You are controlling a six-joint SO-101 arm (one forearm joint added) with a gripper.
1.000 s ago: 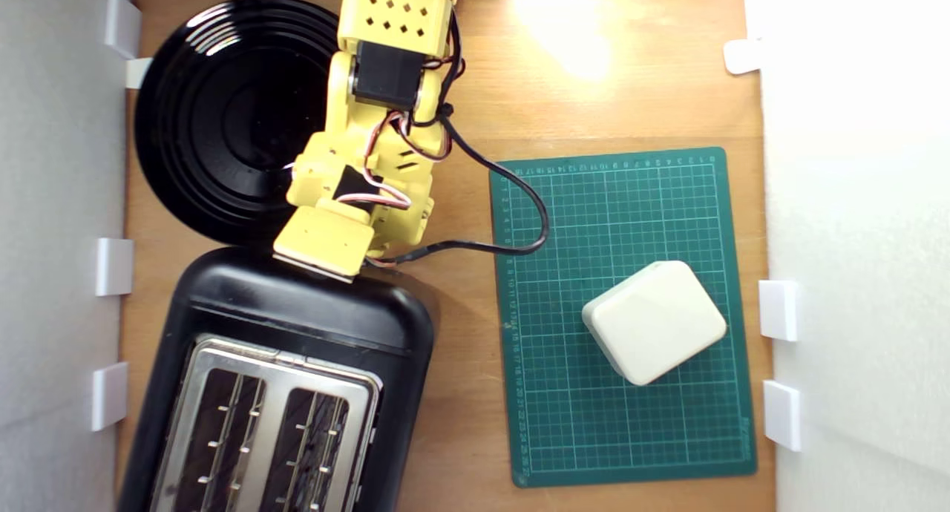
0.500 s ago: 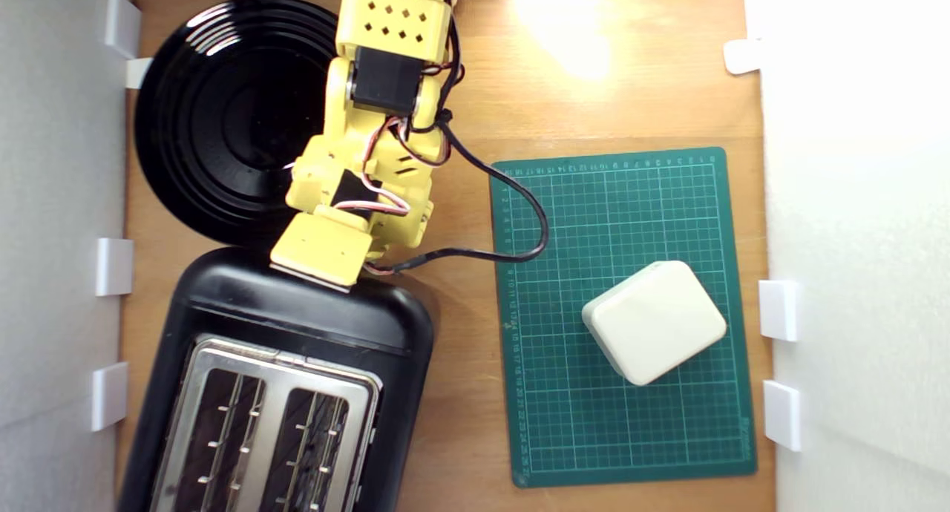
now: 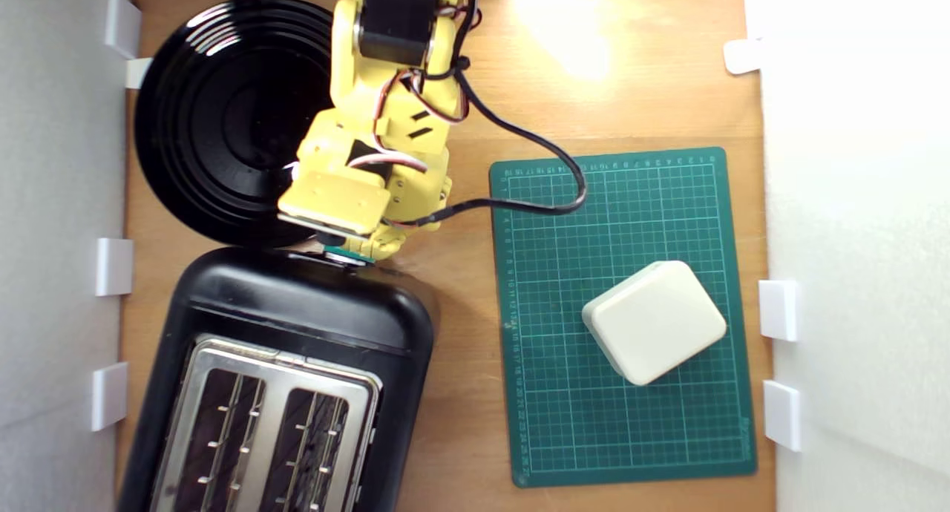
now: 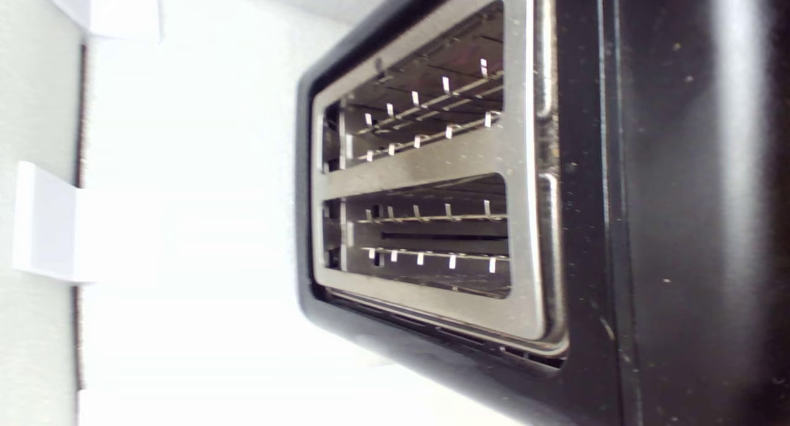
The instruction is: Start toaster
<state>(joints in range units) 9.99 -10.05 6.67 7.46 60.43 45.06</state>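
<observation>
wooden tabletop (image 3: 460,423) (glare-lit), white walls (image 3: 853,237)

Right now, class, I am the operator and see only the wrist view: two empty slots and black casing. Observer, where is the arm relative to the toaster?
Observer: The arm ends over the toaster at its end nearest a black plate.
Operator: Is the lever in sight?
Observer: A teal knob peeks out from under the arm at that end.
Operator: What lies to the other side?
Observer: On the exterior view's right, a white box lies on a green mat, apart from the toaster.
</observation>
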